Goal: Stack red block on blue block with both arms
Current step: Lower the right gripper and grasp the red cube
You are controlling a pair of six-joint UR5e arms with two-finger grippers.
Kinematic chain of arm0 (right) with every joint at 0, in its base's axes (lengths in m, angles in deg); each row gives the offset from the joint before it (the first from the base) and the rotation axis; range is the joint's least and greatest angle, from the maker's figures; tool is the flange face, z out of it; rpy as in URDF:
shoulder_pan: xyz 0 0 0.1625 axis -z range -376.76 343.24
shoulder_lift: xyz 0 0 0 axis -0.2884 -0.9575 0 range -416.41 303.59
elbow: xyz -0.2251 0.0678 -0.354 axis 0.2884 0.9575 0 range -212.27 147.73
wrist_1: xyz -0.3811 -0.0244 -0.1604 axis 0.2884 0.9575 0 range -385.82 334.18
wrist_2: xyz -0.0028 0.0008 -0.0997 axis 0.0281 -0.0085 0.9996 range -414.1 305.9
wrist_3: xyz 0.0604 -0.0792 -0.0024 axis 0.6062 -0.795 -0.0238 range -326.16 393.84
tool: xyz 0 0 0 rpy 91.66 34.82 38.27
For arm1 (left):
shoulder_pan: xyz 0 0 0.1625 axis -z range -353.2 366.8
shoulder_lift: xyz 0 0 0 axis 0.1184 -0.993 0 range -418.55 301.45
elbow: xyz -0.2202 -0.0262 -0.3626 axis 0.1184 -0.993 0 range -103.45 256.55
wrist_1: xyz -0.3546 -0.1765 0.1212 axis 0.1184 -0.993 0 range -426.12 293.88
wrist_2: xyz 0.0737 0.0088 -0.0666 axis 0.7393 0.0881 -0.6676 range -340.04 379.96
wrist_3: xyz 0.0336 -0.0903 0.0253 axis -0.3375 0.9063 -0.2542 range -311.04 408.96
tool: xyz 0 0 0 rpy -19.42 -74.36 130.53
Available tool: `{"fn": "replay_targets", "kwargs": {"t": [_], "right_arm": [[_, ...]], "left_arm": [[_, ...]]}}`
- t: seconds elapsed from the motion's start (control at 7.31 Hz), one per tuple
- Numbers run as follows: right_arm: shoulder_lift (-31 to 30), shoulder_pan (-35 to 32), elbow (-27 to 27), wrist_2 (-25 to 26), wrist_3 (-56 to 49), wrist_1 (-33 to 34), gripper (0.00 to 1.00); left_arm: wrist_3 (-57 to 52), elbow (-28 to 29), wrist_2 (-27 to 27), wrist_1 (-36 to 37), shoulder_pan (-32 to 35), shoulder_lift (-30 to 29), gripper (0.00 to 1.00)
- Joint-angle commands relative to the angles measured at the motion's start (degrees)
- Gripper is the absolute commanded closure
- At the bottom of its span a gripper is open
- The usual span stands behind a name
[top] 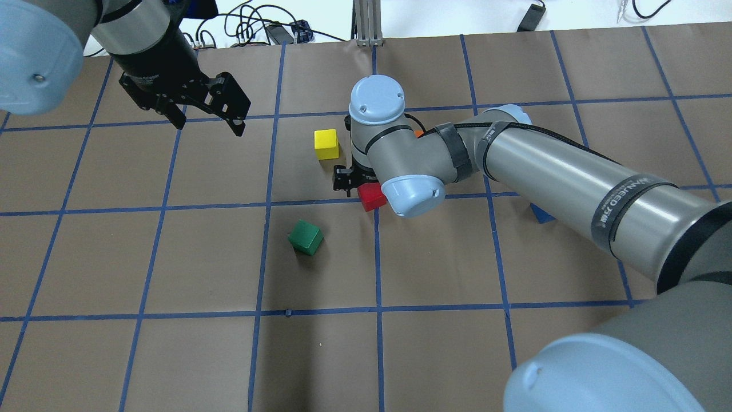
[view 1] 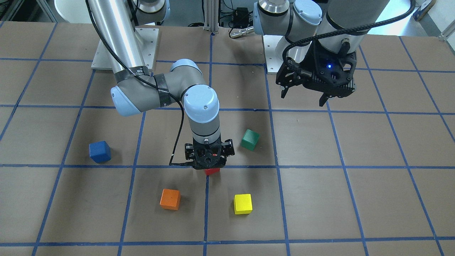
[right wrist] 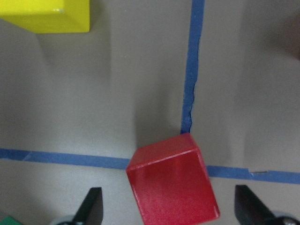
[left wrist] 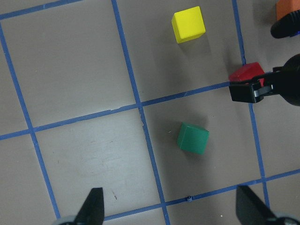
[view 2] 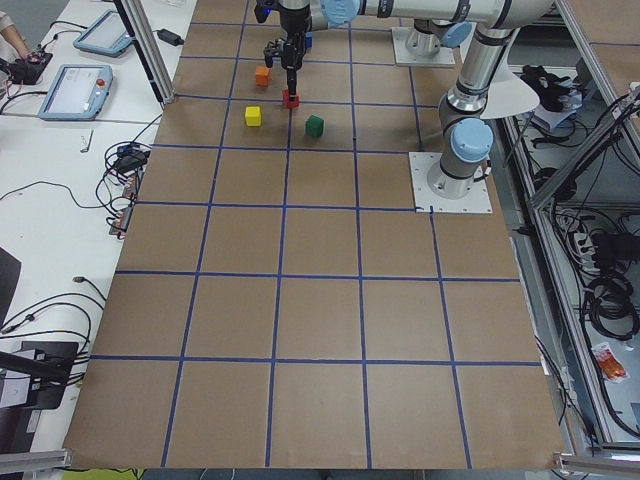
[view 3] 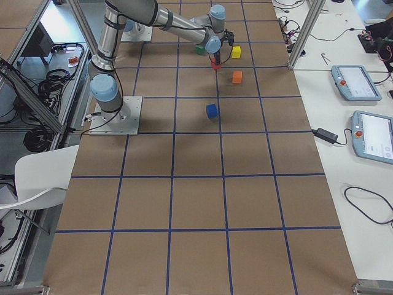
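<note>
Over red block (right wrist: 171,187), R gripper (right wrist: 171,208) hangs wide open, empty: grab step. Next, go down & shut. L gripper (view 1: 304,99) open, empty.

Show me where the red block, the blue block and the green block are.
red block (right wrist: 171,187), right wrist view, its largest visible face.
blue block (view 1: 101,156), front-facing view, side facing the camera.
green block (top: 306,233), overhead view, top face.

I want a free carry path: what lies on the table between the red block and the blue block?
Only bare paper with tape lines lies between the red block and the blue block, in the exterior right view. The orange block stands aside.
</note>
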Motion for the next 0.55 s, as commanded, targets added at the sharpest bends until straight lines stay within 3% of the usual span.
{"fn": "replay_targets", "kwargs": {"t": [0.0,0.27,0.41], "right_arm": [[0.1,0.08,-0.21,0.18,0.1,0.87,0.06],[0.1,0.08,-0.12,3.95,-0.08,0.79,0.75],[0.1,0.08,-0.03,3.96,-0.08,0.87,0.97]], "left_arm": [[0.0,0.05,0.0,0.06,0.0,-0.17,0.0],[0.09,0.05,-0.09,0.15,0.0,-0.17,0.0],[0.09,-0.04,-0.09,0.15,0.0,-0.17,0.0]]}}
